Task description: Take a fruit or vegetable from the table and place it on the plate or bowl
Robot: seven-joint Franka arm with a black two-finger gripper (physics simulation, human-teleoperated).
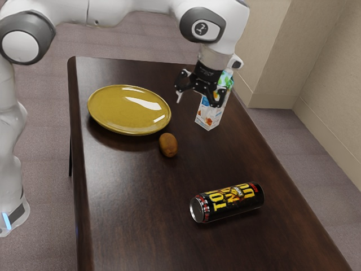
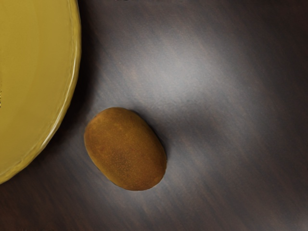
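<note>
**Claw state.** The claw [image 1: 197, 98] hangs above the table [image 1: 135, 220] with its two fingers spread wide. Nothing sits between them and they hold nothing.

**Task item.** The kiwi [image 1: 168, 144] lies on the bare tabletop below the claw, offset from it toward the near edge of the table. In the wrist view the kiwi [image 2: 125, 148] lies almost directly beneath the hand, resting on the dark wood [image 2: 216, 96].

**Containers.**
- Yellow plate [image 1: 128, 109]: it sits flat on the table, below the claw and toward the exterior view's left of it. Its surface shows bare glaze with light reflections. In the wrist view the plate rim [image 2: 72, 91] runs just beside the kiwi, with a narrow strip of table between them. The kiwi is outside the rim.
- Carton [image 1: 212, 113]: it stands upright just behind the claw's finger on the exterior view's right. Whether they touch cannot be determined.
- Can [image 1: 227, 202]: it lies on its side, well apart from the claw, farther toward the table's near end than the kiwi.
</note>
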